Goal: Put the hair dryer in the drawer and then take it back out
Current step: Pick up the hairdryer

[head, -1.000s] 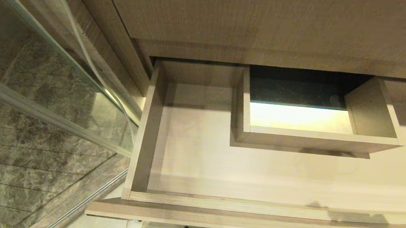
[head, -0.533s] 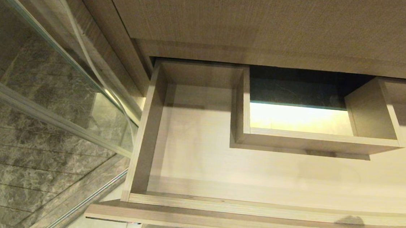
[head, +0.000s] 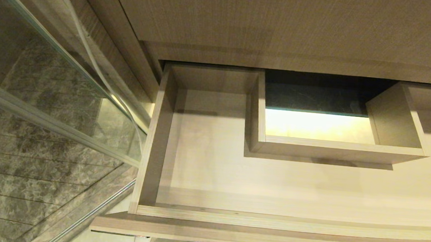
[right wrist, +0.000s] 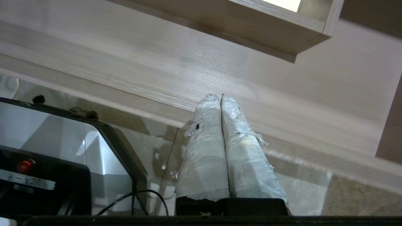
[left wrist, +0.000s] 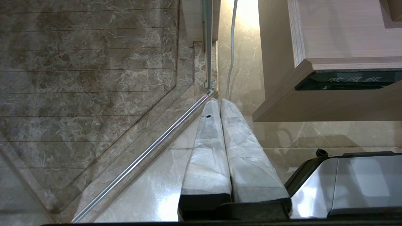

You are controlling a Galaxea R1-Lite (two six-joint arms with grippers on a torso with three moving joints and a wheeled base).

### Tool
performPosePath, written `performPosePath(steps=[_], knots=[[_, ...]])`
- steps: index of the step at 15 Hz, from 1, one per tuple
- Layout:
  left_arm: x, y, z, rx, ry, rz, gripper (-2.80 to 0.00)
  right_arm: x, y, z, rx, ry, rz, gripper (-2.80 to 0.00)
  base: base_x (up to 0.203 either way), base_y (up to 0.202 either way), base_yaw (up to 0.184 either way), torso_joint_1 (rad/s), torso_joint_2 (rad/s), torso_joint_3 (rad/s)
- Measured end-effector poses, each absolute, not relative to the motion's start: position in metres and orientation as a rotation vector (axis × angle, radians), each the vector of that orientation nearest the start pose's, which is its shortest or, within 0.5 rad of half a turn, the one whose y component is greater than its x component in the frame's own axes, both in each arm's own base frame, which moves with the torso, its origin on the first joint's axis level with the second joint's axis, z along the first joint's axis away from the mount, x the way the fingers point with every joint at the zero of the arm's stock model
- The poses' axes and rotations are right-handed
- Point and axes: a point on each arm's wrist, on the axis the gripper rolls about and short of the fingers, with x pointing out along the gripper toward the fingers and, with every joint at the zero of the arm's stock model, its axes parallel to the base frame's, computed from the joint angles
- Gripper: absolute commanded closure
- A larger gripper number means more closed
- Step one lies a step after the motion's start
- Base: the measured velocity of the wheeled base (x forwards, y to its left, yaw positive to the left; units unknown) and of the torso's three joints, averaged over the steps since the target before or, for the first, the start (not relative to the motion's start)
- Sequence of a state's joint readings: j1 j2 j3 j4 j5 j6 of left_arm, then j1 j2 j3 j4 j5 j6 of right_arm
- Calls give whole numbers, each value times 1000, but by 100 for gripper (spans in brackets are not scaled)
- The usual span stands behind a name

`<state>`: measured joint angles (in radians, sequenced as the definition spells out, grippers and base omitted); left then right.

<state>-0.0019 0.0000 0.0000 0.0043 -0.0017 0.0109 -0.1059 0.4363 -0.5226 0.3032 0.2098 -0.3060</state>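
Matt light wood-grain drawer (head: 212, 167)

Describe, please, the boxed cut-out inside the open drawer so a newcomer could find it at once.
Under the tall wood panel, the wide pale drawer stands pulled out. At its back sits the boxed cut-out, a walled rectangle; alone, it has no bottom and opens onto lit floor.

White-taped gripper fingers (right wrist: 204, 147) (frayed, black mounts), glossy black-rimmed base (right wrist: 62, 141).

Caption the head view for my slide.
Wide shallow light-wood drawer pulled open and empty, U-shaped around its rectangular boxed cut-out.
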Motion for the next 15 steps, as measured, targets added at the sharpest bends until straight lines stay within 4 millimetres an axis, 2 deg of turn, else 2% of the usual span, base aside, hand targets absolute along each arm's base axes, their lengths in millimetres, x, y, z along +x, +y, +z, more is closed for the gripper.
performPosePath(steps=[2, 5, 6, 8, 10, 15], knots=[[-23, 0, 75, 10, 5, -4, 0, -20, 6, 178, -239, 158, 139, 0, 0, 0, 0, 0, 0, 0], [-23, 0, 75, 11, 2, -4, 0, -37, 5, 140, -211, 54, 98, 0, 0, 0, 0, 0, 0, 0], [-23, 0, 75, 10, 3, -4, 0, -35, 4, 124, -200, 26, 65, 0, 0, 0, 0, 0, 0, 0], [-23, 0, 75, 10, 3, -4, 0, -28, 2, 104, -177, -68, 2, 0, 0, 0, 0, 0, 0, 0], [-23, 0, 75, 10, 3, -3, 0, -25, 1, 97, -148, -129, -22, 0, 0, 0, 0, 0, 0, 0], [-23, 0, 75, 10, 4, -3, 0, -24, -1, 85, -160, -72, 32, 0, 0, 0, 0, 0, 0, 0]])
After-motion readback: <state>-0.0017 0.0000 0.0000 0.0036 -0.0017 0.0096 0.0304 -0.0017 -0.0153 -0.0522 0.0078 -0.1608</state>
